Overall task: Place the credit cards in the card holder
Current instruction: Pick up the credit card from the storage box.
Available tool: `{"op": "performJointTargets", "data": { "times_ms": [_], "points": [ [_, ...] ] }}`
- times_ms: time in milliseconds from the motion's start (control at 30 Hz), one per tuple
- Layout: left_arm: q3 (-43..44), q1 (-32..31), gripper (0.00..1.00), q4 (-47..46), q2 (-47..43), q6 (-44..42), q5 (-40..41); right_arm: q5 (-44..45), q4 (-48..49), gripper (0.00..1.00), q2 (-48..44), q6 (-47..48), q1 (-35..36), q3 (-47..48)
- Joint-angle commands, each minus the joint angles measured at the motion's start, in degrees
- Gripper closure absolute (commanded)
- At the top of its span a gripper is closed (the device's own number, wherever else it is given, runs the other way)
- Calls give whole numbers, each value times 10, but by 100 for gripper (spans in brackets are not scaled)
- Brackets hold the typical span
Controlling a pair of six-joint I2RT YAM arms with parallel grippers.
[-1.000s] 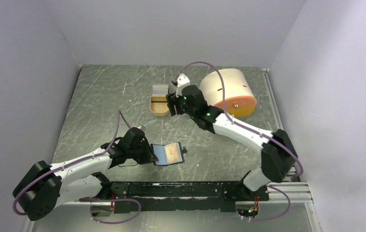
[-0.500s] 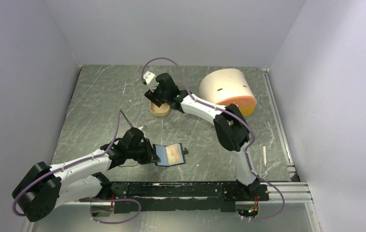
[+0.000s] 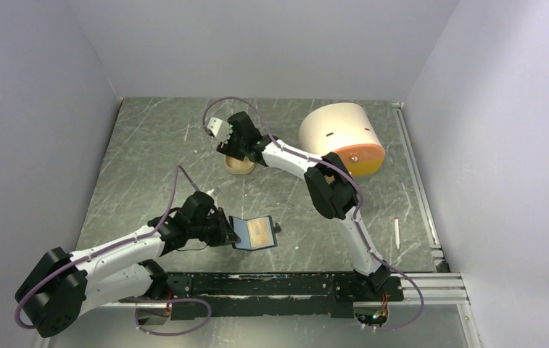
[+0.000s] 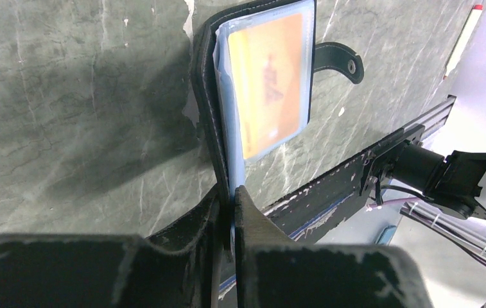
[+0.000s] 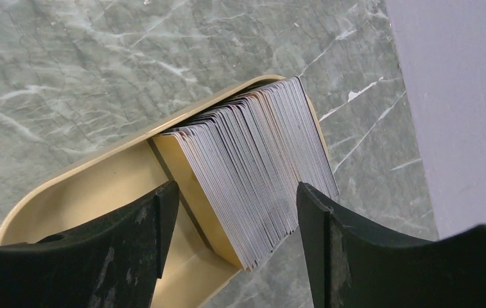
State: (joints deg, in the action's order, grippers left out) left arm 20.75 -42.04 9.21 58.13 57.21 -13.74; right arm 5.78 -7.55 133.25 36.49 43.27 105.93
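The card holder (image 4: 201, 109) is being pinched at its edge by the left end effector (image 4: 230, 192), whose fingers are being pressed together on it. It is being held open, low over the near part of the surface (image 3: 148, 159), left of centre, with an orange card (image 4: 269, 90) being shown behind a clear pocket. The credit cards (image 5: 259, 179) are being carried on edge, fanned, in the tan tray (image 5: 99, 186) at the far middle. The right end effector (image 5: 237, 189) is being held spread over them, one finger on each side of the stack; whether contact is being made cannot be told.
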Motion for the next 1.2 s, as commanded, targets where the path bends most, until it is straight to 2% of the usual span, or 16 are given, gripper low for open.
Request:
{"op": "performJointTargets", "data": {
  "times_ms": [0, 267, 633, 1167],
  "points": [
    [1, 3, 86, 3, -6, -7, -6, 4, -10, 30, 14, 34, -6, 22],
    [-5, 3, 86, -9, 4, -2, -15, 4, -4, 33, 19, 35, -9, 21],
    [-10, 4, 86, -3, -11, 0, -12, 14, 1, 48, 10, 35, -11, 31],
    [-18, 3, 86, -9, -17, 3, -10, 1, -25, 56, -4, 41, -18, 46]
  ]
}}
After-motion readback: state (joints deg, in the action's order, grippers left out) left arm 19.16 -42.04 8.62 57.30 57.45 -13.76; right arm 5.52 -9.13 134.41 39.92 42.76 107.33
